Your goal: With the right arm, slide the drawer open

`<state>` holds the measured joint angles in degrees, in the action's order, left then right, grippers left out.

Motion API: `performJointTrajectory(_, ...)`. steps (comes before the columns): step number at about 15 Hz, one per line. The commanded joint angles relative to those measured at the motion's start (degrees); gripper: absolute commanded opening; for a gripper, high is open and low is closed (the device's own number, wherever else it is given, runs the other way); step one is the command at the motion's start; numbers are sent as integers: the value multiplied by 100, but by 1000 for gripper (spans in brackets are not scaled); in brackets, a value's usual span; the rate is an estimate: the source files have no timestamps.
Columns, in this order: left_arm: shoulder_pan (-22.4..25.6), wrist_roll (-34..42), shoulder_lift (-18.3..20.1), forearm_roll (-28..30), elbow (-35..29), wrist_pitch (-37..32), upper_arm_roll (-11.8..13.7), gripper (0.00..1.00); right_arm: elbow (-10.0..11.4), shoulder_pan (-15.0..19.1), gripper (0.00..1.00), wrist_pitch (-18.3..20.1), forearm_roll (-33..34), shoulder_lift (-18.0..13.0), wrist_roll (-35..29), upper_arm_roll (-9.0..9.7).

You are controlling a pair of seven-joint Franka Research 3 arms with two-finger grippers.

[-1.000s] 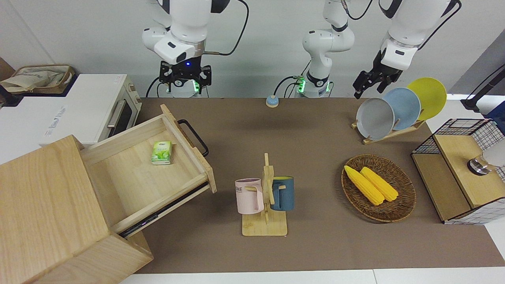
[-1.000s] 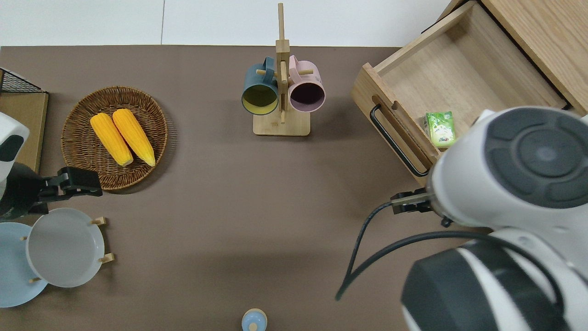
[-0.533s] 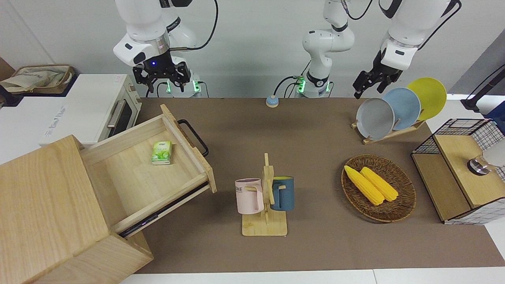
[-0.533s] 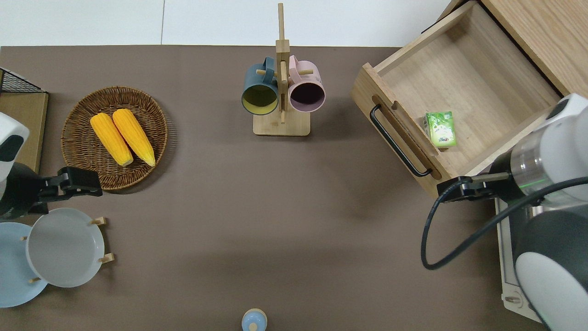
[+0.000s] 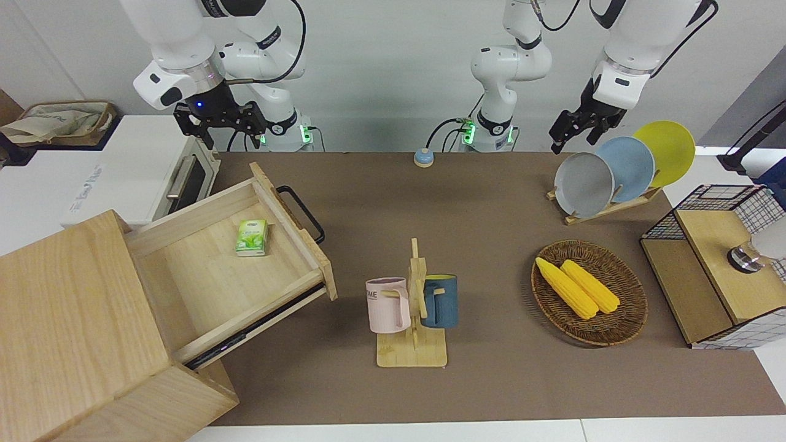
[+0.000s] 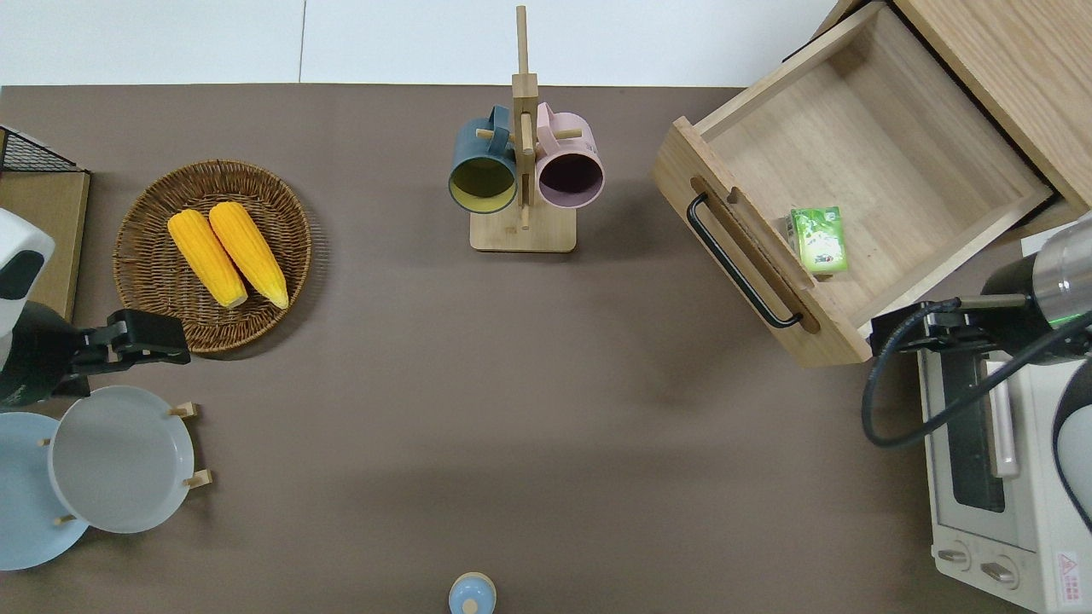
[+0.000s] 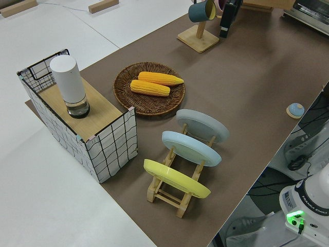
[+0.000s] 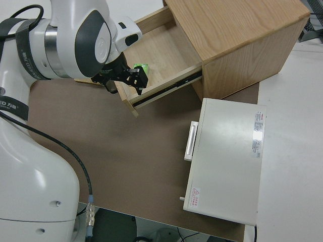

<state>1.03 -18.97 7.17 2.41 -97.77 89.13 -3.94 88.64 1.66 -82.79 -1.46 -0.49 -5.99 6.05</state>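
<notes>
Since a second ago, right claw (image 5: pixel 220 124), spread open, withdrew toward the oven (image 6: pixel 990 477), leaving the shallow light-wood drawer (image 5: pixel 202 258) fully out.

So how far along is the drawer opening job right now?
Done: the drawer stands pulled well out of the cabinet, a green packet showing inside. In hand: nothing; the right gripper is off the black handle, near the toaster oven. Left: seemingly nothing.
</notes>
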Motion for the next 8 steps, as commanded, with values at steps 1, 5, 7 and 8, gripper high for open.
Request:
performJointTrajectory(1, -6, 51, 48, 5, 21, -89, 25, 993, 57, -491, 992, -159, -144, 84, 107, -535)
performJointTrajectory(5, -6, 51, 48, 5, 21, -89, 25, 993, 48, -500, 992, -159, -82, 84, 116, -544)
performJointTrajectory(7, -6, 51, 48, 5, 21, -98, 25, 993, 57, -500, 992, -159, -73, 84, 116, -544)
performJointTrajectory(8, -6, 51, 48, 5, 21, -98, 25, 993, 48, -500, 992, -159, -65, 76, 116, -544)
